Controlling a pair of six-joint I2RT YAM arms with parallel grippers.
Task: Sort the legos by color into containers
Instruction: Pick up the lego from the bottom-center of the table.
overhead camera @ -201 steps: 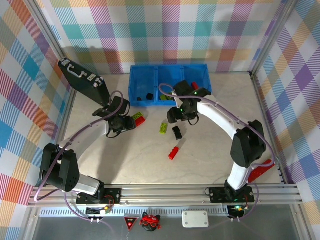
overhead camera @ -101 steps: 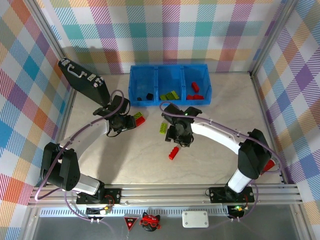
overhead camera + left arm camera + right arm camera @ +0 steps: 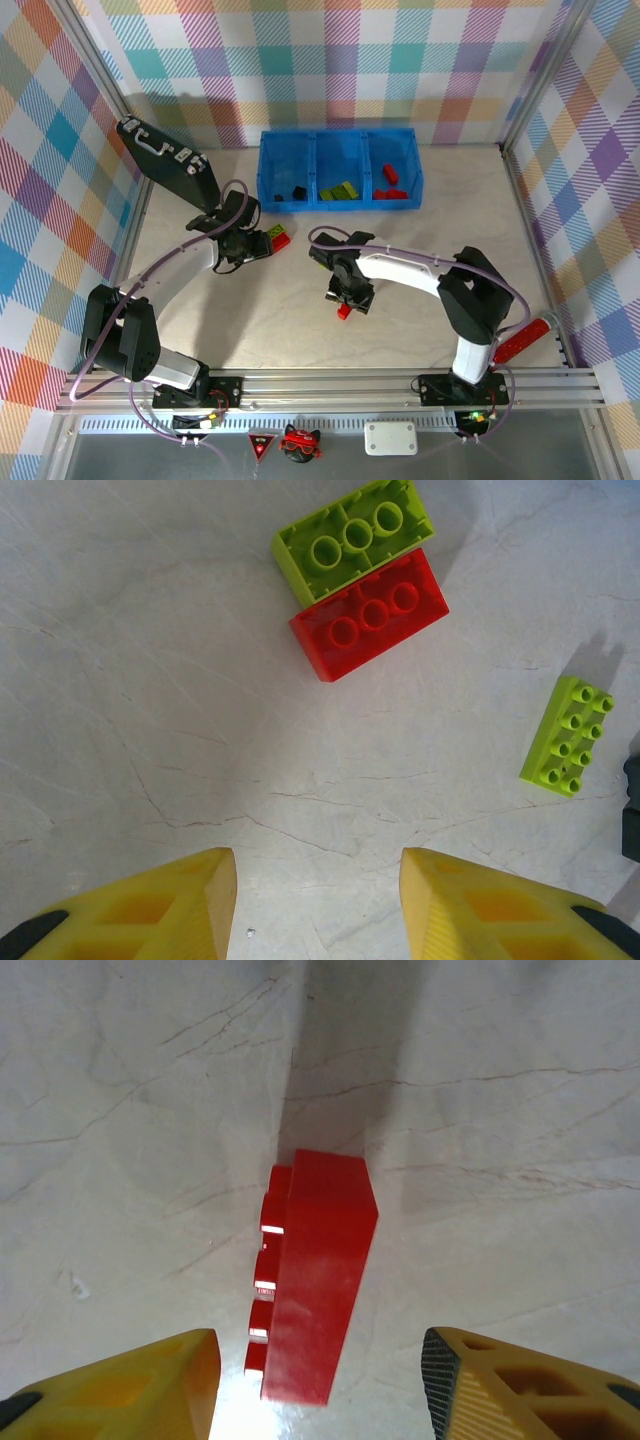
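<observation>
left claw [image 3: 318,910] partly open, nothing in it, hanging over the table [image 3: 150,680] near a lime brick [image 3: 355,530] and red brick [image 3: 370,615] touching side by side. right claw [image 3: 318,1360] is open around a red lego [image 3: 310,1280] lying on its side, pads clear of it. blue containers [image 3: 338,140] sit at the back, joined side by side

Lime brick [image 3: 352,528] touching red brick [image 3: 370,615], slimmer lime brick [image 3: 567,736] well apart, left end effector [image 3: 318,880] parted

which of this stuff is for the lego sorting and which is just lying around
For the job: blue bins, tipped red brick, upturned lime brick, upturned red brick, small lime brick.
Lying about: black briefcase, white box.
</observation>
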